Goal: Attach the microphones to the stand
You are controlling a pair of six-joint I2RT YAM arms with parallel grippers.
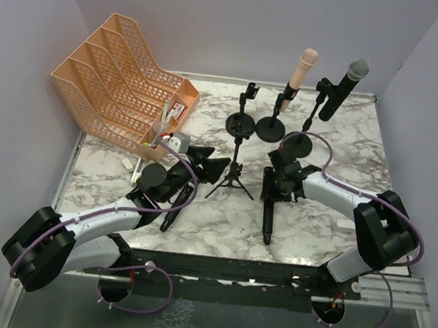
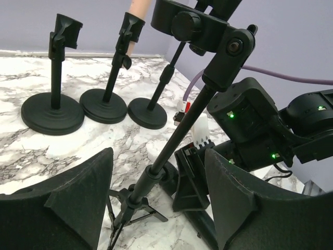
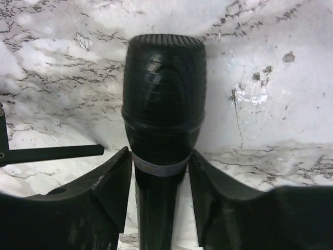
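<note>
An all-black microphone (image 1: pixel 268 217) lies on the marble table, and my right gripper (image 1: pixel 274 188) is lowered over its head end. In the right wrist view this microphone (image 3: pixel 164 104) runs between the fingers (image 3: pixel 109 182), which stand close on either side of its neck; the right gripper (image 3: pixel 158 177) is closing. A second black microphone (image 1: pixel 175 208) lies beside my left arm. My left gripper (image 1: pixel 207 163) is open and empty, facing the tripod stand (image 2: pixel 177 135). The pink microphone (image 1: pixel 301 72) and the mesh-headed microphone (image 1: pixel 345 88) sit in stands at the back.
An empty round-base stand (image 1: pixel 243 121) is at the back centre. An orange file rack (image 1: pixel 118 73) with pens fills the back left. A small white block (image 2: pixel 200 131) lies near the right arm. Purple cables trail from both wrists.
</note>
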